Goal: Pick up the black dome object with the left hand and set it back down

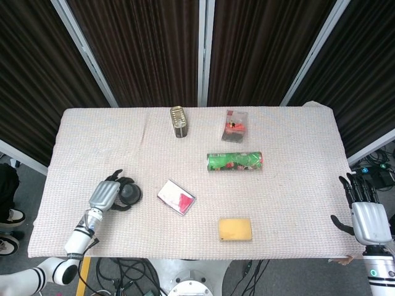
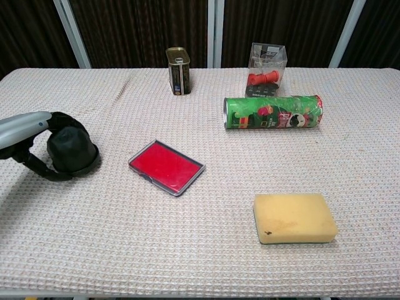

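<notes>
The black dome object point(image 1: 131, 194) point(image 2: 75, 149) sits on the table's left side, about midway front to back. My left hand point(image 1: 105, 196) point(image 2: 28, 128) grips it from the left, its fingers curled over the dome's top and around its near side. The dome looks tipped a little, and I cannot tell whether its base touches the cloth. At the table's front right edge my right hand point(image 1: 369, 219) hangs with fingers apart, holding nothing; only the head view shows it.
A red card case point(image 1: 176, 197) point(image 2: 167, 167) lies just right of the dome. A yellow sponge point(image 1: 235, 229) is at the front, a green tube point(image 1: 234, 161) mid-table, and a tin can point(image 1: 178, 121) and a clear box point(image 1: 235, 126) stand at the back.
</notes>
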`<control>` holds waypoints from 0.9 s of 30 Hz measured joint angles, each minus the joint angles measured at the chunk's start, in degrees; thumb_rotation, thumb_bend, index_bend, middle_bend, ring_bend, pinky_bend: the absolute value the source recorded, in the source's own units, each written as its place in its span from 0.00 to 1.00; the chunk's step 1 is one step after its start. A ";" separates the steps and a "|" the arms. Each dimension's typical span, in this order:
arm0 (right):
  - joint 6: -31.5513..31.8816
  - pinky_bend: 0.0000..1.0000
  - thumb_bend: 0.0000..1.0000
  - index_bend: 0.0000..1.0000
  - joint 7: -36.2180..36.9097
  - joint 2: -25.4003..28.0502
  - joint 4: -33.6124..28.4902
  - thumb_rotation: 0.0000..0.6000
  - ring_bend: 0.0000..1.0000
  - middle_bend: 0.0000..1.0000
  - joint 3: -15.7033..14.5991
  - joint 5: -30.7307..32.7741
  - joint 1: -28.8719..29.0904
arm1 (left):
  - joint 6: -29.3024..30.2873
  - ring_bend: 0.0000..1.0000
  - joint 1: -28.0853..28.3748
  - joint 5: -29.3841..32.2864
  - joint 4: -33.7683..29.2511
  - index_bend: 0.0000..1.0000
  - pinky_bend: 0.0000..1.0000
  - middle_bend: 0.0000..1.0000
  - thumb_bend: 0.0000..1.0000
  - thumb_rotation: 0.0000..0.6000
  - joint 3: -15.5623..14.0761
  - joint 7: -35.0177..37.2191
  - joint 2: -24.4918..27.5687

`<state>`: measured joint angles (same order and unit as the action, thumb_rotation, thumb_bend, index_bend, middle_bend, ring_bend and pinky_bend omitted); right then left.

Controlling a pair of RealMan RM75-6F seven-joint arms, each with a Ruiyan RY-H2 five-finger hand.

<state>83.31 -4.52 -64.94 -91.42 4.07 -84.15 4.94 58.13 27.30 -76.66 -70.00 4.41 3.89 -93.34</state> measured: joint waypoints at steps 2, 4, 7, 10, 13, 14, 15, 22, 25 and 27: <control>-0.08 0.00 0.10 0.00 0.07 -0.01 0.07 1.00 0.00 0.00 0.02 0.12 0.01 | 0.36 0.08 -0.09 -0.19 -0.07 0.34 0.21 0.42 0.26 1.00 0.08 0.85 0.00; -0.13 0.00 0.10 0.00 0.17 -0.01 0.16 1.00 0.00 0.00 0.07 0.24 0.02 | 0.92 0.09 -0.17 -0.60 -0.25 0.36 0.21 0.44 0.26 1.00 0.14 1.47 0.10; -0.18 0.00 0.10 0.00 0.33 0.00 0.26 1.00 0.00 0.00 0.10 0.38 0.02 | 1.57 0.11 -0.26 -1.03 -0.87 0.39 0.22 0.45 0.26 1.00 0.22 1.88 0.41; -0.13 0.00 0.10 0.00 0.48 0.01 0.35 1.00 0.00 0.00 0.10 0.39 -0.02 | 1.67 0.11 -0.27 -1.15 -1.98 0.41 0.22 0.46 0.27 1.00 0.26 2.02 1.07; 0.03 0.00 0.10 0.00 0.55 0.05 0.37 1.00 0.00 0.00 0.09 0.28 -0.08 | 1.33 0.14 -0.29 -0.65 -4.01 0.44 0.23 0.49 0.29 1.00 0.39 1.94 2.26; 0.05 0.00 0.10 0.00 0.55 0.07 0.31 1.00 0.00 0.00 0.08 0.24 -0.09 | 1.27 0.15 -0.30 -0.52 -4.48 0.46 0.24 0.50 0.29 1.00 0.42 1.81 2.55; 0.11 0.00 0.10 0.00 0.50 0.10 0.20 1.00 0.00 0.00 0.03 0.13 -0.11 | 1.19 0.17 -0.30 -0.30 -5.22 0.48 0.24 0.51 0.30 1.00 0.48 1.48 3.05; 1.15 0.00 0.10 0.00 -0.96 0.18 -0.93 1.00 0.00 0.00 -0.55 -1.61 -0.34 | 1.96 0.21 0.20 1.72 -13.36 0.53 0.26 0.53 0.31 1.00 2.84 -3.59 8.74; 1.40 0.00 0.10 0.00 -1.42 0.20 -1.71 1.00 0.00 0.00 -0.70 -2.26 -0.33 | 3.34 0.21 0.81 2.16 -17.50 0.53 0.26 0.53 0.31 1.00 4.98 -6.57 12.15; 1.56 0.00 0.10 0.00 -1.61 0.27 -2.17 1.00 0.00 0.00 -0.81 -2.73 -0.30 | 4.12 0.21 1.23 2.43 -20.13 0.53 0.26 0.53 0.31 1.00 6.32 -8.27 14.33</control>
<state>84.87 -6.12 -64.67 -93.59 3.26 -86.88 4.64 62.26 28.53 -74.24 -90.13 10.73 -4.39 -79.01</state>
